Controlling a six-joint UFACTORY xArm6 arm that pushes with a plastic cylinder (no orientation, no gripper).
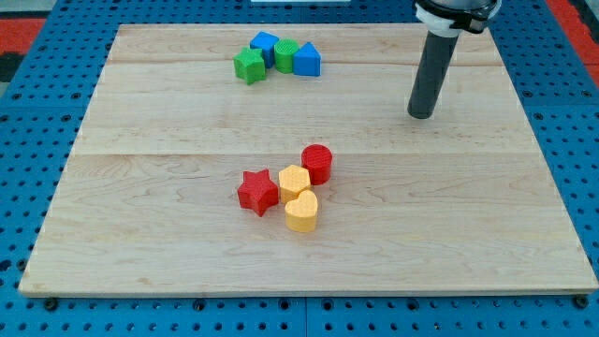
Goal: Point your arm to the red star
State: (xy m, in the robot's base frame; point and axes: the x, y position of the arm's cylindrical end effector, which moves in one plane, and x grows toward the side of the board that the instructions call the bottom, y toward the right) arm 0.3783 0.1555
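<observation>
The pale wooden desk (187, 112) lies on a blue pegboard base (28, 140). No hand is fitted; my tip (422, 114) rests at upper right, holding nothing, well apart from all blocks. The red star (257, 192) sits just below centre, touching a yellow hexagon (294, 180), near a yellow heart (301, 212) and red cylinder (317, 163).

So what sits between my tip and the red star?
In the camera view, the red cylinder sits between my tip and the red star, right on the line, as does the yellow hexagon next to the star; otherwise bare board.
</observation>
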